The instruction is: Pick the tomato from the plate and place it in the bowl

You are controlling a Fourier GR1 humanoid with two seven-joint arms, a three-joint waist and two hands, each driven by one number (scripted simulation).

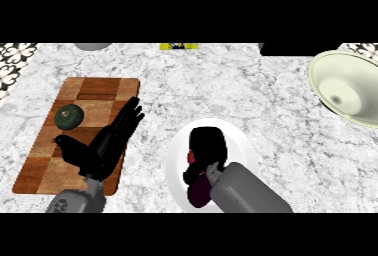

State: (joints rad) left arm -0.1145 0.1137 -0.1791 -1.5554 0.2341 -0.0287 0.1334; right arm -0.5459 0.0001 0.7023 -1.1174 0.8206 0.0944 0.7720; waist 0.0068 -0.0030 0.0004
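Resting on the counter [221, 90] are one white plate [244, 137], one pale bowl [347, 87] cut off at the right edge, and one wooden board [81, 130] bearing a single dark green fruit [69, 116]. The right hand [205, 150] curls over the plate's middle, hiding most of the tomato [191, 157]; only a red sliver shows. The left hand [111, 142] lies spread on the board.
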